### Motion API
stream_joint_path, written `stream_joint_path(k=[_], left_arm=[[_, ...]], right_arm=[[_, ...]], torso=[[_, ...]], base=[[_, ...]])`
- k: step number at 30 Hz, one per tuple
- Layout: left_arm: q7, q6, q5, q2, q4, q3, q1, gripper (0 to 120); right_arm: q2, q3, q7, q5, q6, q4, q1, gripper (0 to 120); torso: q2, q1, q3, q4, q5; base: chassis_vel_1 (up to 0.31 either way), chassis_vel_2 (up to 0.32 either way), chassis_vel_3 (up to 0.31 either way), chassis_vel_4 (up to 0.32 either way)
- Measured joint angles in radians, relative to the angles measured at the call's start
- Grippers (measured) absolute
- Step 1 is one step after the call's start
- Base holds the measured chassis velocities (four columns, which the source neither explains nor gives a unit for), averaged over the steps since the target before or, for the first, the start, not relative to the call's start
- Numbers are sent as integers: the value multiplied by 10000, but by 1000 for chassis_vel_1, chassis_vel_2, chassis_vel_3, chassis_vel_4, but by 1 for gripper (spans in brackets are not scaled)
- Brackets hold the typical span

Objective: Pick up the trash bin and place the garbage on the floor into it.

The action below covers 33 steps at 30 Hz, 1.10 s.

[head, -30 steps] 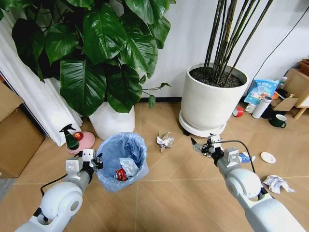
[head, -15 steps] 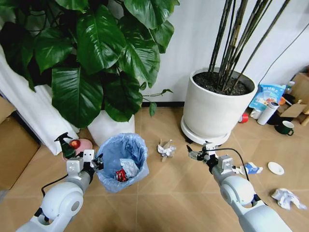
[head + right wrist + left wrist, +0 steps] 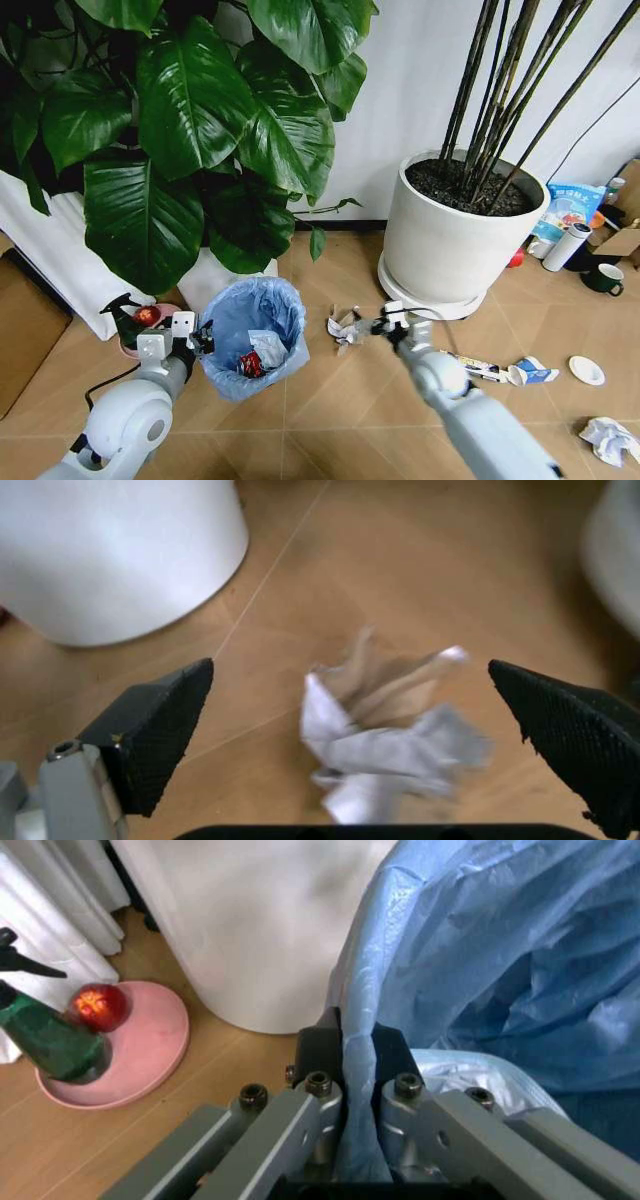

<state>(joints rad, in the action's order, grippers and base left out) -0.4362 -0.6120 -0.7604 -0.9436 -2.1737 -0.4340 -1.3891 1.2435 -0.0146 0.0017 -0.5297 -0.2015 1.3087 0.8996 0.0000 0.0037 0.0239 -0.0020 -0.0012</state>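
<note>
The trash bin (image 3: 252,335), a small bin lined with a crinkly light-blue bag, stands on the wooden floor in front of the leafy plant. A crushed red can (image 3: 247,364) and white paper (image 3: 268,347) lie inside it. My left gripper (image 3: 200,337) is shut on the bin's rim; the left wrist view shows the blue bag (image 3: 480,975) pinched between the fingers (image 3: 318,1057). To the bin's right lies crumpled white paper (image 3: 343,324). My right gripper (image 3: 374,325) hovers just beside it, open, its jaws standing wide on either side of the paper (image 3: 385,739).
More litter lies to the right: a tube (image 3: 475,367), a blue-white carton (image 3: 528,372), a white lid (image 3: 586,370) and crumpled paper (image 3: 610,438). A big white planter (image 3: 455,245) stands behind. A pink dish (image 3: 150,1057) with a green spray bottle (image 3: 45,1042) sits left of the bin.
The camera has shifted. My right arm has reached left across the floor, from in front of the big planter to the crumpled paper. The left gripper still holds the bin's rim.
</note>
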Motion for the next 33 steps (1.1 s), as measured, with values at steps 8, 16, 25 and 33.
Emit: stream_joint_path(k=[8, 16, 25, 33], left_arm=[[-107, 26, -107, 164, -77, -62, -4, 0], [-133, 64, -125, 185, -158, -77, -94, 0], [-138, 88, -115, 220, -177, -40, -81, 0], [-139, 97, -116, 260, -170, -15, -68, 0]], right_arm=[[935, 414, -37, 92, 147, -2666, -1327, 100], [1554, 266, -599, 677, 635, -4699, -2214, 100], [2081, 62, -978, 694, 731, -6042, -2626, 100], [2427, -212, -1092, 1115, 1023, -6736, -2759, 78]], torso=[[0, 2, 3, -3, 6], [0, 2, 2, -3, 5], [0, 2, 1, -3, 4], [0, 2, 1, -2, 4]], base=[[0, 0, 0, 0], [0, 0, 0, 0], [0, 0, 0, 0], [0, 0, 0, 0]])
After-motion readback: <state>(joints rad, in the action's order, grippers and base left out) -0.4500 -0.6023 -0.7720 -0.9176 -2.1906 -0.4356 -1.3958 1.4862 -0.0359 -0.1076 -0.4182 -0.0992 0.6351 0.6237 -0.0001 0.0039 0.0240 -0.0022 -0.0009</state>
